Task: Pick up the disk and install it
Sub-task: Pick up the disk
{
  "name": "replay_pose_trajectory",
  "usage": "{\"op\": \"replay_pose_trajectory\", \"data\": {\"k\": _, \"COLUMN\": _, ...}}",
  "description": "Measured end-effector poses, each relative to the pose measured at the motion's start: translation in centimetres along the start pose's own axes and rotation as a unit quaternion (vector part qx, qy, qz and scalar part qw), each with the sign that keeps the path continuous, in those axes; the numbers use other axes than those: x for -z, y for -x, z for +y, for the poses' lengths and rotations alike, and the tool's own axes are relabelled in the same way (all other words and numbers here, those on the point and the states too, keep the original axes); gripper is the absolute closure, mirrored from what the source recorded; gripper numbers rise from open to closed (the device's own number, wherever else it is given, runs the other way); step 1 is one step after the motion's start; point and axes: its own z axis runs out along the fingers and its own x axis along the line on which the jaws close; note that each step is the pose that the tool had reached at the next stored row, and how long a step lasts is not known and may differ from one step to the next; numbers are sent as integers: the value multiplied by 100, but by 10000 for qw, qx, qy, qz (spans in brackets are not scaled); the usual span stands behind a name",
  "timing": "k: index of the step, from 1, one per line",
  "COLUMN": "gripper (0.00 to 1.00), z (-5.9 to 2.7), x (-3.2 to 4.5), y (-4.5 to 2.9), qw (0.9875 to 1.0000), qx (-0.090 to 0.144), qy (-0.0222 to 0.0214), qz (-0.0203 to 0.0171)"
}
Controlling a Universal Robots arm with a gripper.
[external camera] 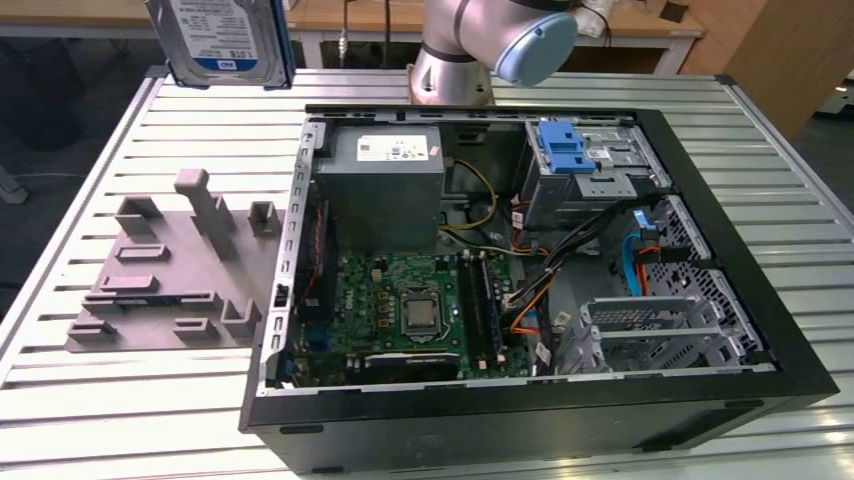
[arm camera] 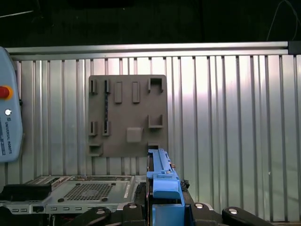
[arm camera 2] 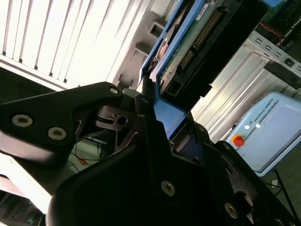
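Black metal pincer comes first in the second wrist view: its 2 fingers are pressed against the blue plastic carrier frame, pinching the flat silver hard disk edge-on, circuit-board side showing. In the exterior view that disk hangs high in the air, outside the open black computer case, beyond the case's far corner toward the exterior view's left, its blue-and-white label facing the camera.

Just beside the case's wall on that same side, a grey plastic fixture plate with raised slots lies on the slatted aluminium bench. Inside the case, the green motherboard sits toward the near wall. The large grey metal box with a white sticker stands behind it. At the case's far side is the silver cage with a blue plastic latch, with loose cables trailing in front. The grey arm rises just beyond the case's far wall.

The step in hand looks like the carry. Doing it well probably means holding the squeeze centred on the frame so the disk cannot pivot, passing high over the case's wall, and steering clear of those cables.
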Motion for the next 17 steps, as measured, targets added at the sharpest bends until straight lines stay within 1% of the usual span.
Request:
{"op": "replay_pose_trajectory", "data": {"k": 11, "gripper": 64, "z": -331, "x": 4, "y": -19, "qw": 10000, "qx": 0, "qy": 0, "qz": 0}}
{"op": "replay_pose_trajectory", "data": {"k": 13, "gripper": 64, "z": -372, "x": 4, "y": -30, "qw": 10000, "qx": 0, "qy": -1, "qz": -1}}
{"op": "replay_pose_trajectory", "data": {"k": 17, "gripper": 64, "z": -409, "x": 5, "y": -72, "qw": 10000, "qx": 0, "qy": -1, "qz": 3}}
